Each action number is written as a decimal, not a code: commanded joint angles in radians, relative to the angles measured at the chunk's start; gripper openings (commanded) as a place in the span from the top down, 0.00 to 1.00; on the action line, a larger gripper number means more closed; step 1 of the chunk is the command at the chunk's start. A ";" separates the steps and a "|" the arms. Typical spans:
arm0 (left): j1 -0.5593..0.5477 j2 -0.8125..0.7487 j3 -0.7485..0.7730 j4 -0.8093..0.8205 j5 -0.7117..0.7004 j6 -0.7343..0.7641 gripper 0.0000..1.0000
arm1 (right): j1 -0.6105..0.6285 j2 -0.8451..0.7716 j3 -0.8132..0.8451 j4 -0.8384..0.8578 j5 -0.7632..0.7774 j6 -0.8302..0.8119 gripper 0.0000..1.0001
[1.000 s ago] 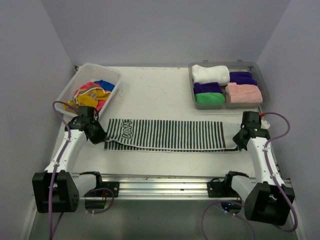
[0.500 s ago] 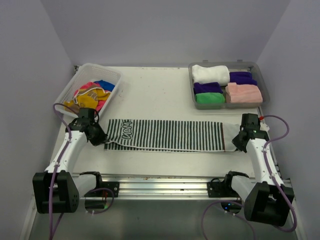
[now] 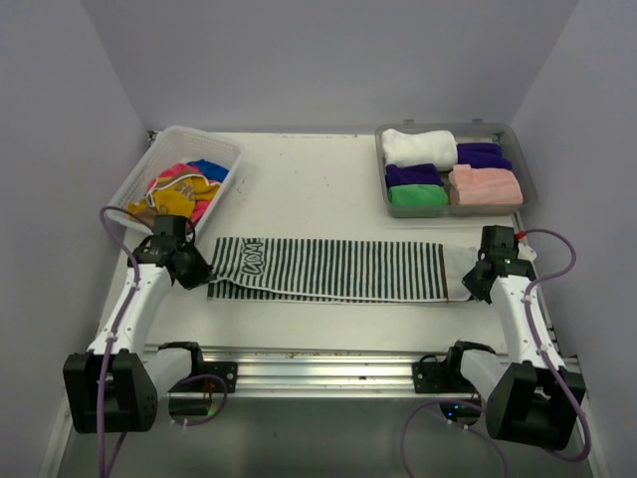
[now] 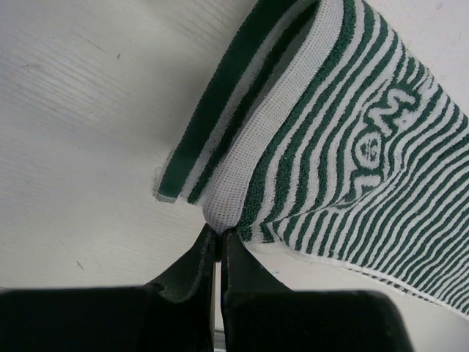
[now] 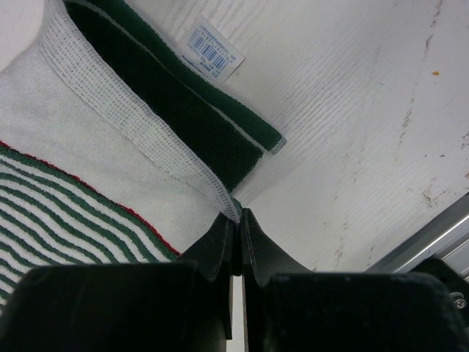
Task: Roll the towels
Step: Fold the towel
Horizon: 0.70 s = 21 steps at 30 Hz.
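A dark-green-and-white striped towel (image 3: 328, 269) lies folded lengthwise in a long strip across the table. My left gripper (image 3: 202, 273) is shut on its left corner, seen in the left wrist view (image 4: 220, 229). My right gripper (image 3: 476, 289) is shut on its right corner, seen in the right wrist view (image 5: 236, 213). The striped towel (image 4: 352, 147) shows a woven logo. Its white end (image 5: 95, 176) carries a barcode label (image 5: 215, 48). Rolled white, purple, green and pink towels (image 3: 448, 171) fill the grey tray (image 3: 528, 189). Loose pink, yellow and blue towels (image 3: 184, 189) lie in the white basket (image 3: 134, 179).
A metal rail (image 3: 318, 363) runs along the near table edge between the arm bases. The basket stands at the back left and the tray at the back right. Walls close in on both sides and the back.
Both grippers have stayed shut on the towel's ends. The striped strip has stayed practically as and where it was.
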 commanded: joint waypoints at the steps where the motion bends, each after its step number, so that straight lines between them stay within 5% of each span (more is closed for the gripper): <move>1: 0.007 0.000 -0.022 0.005 0.006 -0.029 1.00 | -0.006 0.000 0.009 0.027 -0.012 -0.006 1.00; 3: 0.007 0.010 -0.033 0.014 0.029 -0.032 0.90 | -0.006 -0.012 0.012 0.034 -0.044 -0.026 0.86; 4: 0.007 0.012 -0.033 0.018 0.026 -0.030 0.79 | -0.006 -0.022 0.015 0.037 -0.052 -0.034 0.75; 5: 0.007 0.010 -0.027 0.011 0.020 -0.030 0.58 | -0.006 -0.037 0.018 0.034 -0.055 -0.040 0.54; 7: 0.006 -0.002 0.012 -0.011 -0.024 -0.035 0.40 | -0.006 -0.084 0.041 0.033 -0.058 -0.065 0.42; 9: 0.007 -0.019 0.070 -0.027 -0.080 -0.050 0.34 | -0.006 -0.115 0.082 0.034 -0.073 -0.088 0.34; 13: -0.002 -0.078 0.121 0.091 -0.053 -0.050 0.33 | -0.005 -0.106 0.145 0.053 -0.181 -0.125 0.34; 21: -0.247 0.170 0.182 0.290 -0.005 -0.053 0.40 | 0.040 0.101 0.170 0.218 -0.291 -0.094 0.65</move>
